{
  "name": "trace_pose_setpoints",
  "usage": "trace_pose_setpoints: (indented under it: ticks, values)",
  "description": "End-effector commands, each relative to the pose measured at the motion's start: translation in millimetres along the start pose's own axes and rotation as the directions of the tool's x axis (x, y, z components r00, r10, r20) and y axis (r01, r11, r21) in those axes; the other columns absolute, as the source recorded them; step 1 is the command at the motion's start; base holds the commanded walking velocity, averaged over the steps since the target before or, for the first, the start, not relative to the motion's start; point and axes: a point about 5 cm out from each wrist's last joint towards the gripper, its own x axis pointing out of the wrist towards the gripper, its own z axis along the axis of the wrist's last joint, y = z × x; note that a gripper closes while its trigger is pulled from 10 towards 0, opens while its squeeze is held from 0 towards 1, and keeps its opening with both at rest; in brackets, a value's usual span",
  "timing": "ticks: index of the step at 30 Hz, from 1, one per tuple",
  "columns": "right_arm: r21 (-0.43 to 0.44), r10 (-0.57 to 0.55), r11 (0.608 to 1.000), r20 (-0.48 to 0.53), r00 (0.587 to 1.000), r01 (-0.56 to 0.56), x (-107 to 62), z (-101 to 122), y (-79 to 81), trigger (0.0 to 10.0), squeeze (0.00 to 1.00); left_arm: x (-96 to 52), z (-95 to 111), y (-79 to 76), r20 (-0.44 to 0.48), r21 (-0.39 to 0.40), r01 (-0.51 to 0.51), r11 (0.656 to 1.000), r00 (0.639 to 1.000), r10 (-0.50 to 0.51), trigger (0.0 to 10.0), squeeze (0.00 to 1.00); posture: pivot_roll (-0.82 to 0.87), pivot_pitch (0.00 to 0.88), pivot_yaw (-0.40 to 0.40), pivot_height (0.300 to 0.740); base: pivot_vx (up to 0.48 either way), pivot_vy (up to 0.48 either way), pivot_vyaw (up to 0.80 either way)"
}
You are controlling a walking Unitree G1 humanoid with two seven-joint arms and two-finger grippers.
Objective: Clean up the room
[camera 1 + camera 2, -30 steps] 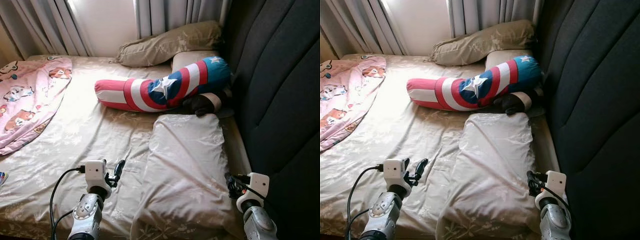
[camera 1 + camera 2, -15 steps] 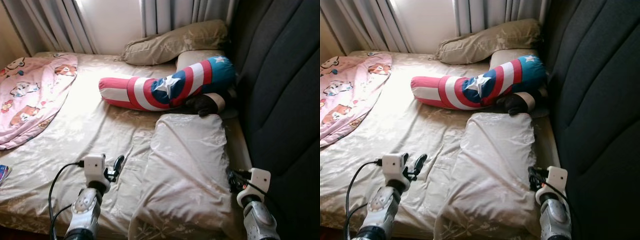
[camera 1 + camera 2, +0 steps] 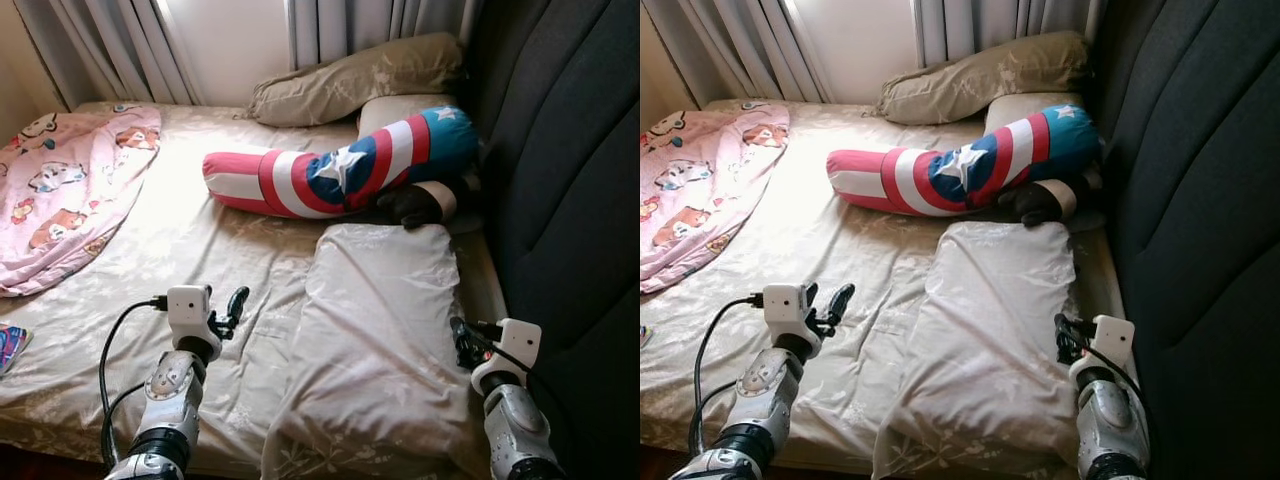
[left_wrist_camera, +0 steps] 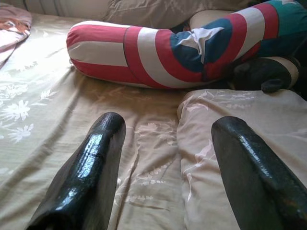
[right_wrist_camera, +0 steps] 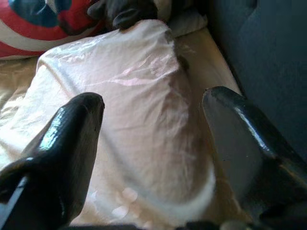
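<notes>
From the head camera I saw a bed point(image 3: 170, 250) in a tan floral sheet, with a dark padded headboard point(image 3: 560, 170) running along its 3 o'clock side. A pale pillow point(image 3: 385, 330) lay at the near end by the headboard, and past it, toward 12 o'clock, a long red, white and blue bolster point(image 3: 340, 170) with a white star sat across the mattress, its blue end touching a dark brown soft item point(image 3: 420, 203). Another tan pillow point(image 3: 355, 82) rested beneath the grey curtains point(image 3: 350, 25). A pink cartoon-print blanket point(image 3: 65, 190) was spread at 10 o'clock. My left gripper point(image 3: 232, 310) hovered over bare sheet just beside the pale pillow's edge, jaws released with nothing between them. My right gripper point(image 3: 1065, 340) hung at the pillow's headboard-side edge, jaws likewise spread wide and empty, the pillow lying straight ahead of them.
</notes>
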Motion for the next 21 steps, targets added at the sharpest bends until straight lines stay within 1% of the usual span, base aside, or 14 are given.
trace_pose_setpoints:
  ticks: [1,5,8,12,15,16,18,19,21]
  values:
    - [-0.003,-0.029,1.0,0.05,0.998,0.029,2.8,11.9,-8.1,10.0,0.0,4.8,3.7,-4.2,0.01,-0.021,0.008,1.0,1.0,-0.007,10.0,0.0,-0.1,0.079,0.041,0.74,0.0,0.0,0.0]
    - [0.019,-0.062,0.998,0.071,0.996,0.061,4.9,17.7,-11.7,10.0,0.0,7.7,6.0,-4.2,0.014,-0.027,-0.002,1.0,1.0,0.002,10.0,0.0,-0.11,0.069,0.041,0.74,0.0,0.0,0.0]
    - [0.036,-0.071,0.997,0.088,0.994,0.068,6.0,20.5,-10.5,10.0,0.0,8.3,8.1,-1.1,0.024,-0.037,-0.014,0.999,1.0,0.015,10.0,0.0,-0.11,0.073,0.011,0.74,0.0,0.0,0.0]
    - [0.035,-0.057,0.998,0.06,0.997,0.055,4.4,14.5,-7.2,10.0,0.0,4.9,5.8,2.8,0.023,-0.037,-0.019,0.999,1.0,0.019,10.0,0.0,-0.1,0.078,-0.014,0.74,0.0,0.0,0.0]
    - [0.034,-0.04,0.999,0.054,0.998,0.038,0.3,8.6,-5.2,10.0,0.0,-1.3,-0.7,1.7,0.015,-0.036,-0.015,0.999,1.0,0.016,10.0,0.0,-0.12,0.098,-0.014,0.74,0.0,0.0,-0.76]
    - [0.021,-0.023,1.0,0.05,0.999,0.022,-3.4,4.1,-3.9,10.0,0.0,-4.9,-6.0,-1.2,0.002,-0.038,-0.013,0.999,1.0,0.013,10.0,0.0,-0.13,0.105,-0.01,0.74,0.0,0.0,-0.78]
    - [0.012,-0.015,1.0,0.05,0.999,0.014,-7.5,0.0,-3.4,10.0,0.0,-8.0,-10.2,-3.8,-0.008,-0.037,-0.009,0.999,1.0,0.009,10.0,0.0,-0.14,0.11,-0.006,0.74,0.0,0.0,-0.78]
    - [0.021,-0.026,0.999,0.061,0.998,0.025,-10.7,-2.0,-4.1,10.0,0.0,-10.5,-13.1,-4.2,-0.013,-0.043,-0.021,0.999,1.0,0.021,10.0,0.0,-0.17,0.12,0.009,0.74,0.0,0.0,0.0]
    - [0.018,-0.035,0.999,0.069,0.997,0.034,-13.0,-3.1,-5.3,10.0,0.0,-13.0,-15.4,-3.8,-0.017,-0.046,-0.034,0.998,0.999,0.033,10.0,0.0,-0.18,0.124,0.014,0.74,0.0,0.0,0.0]
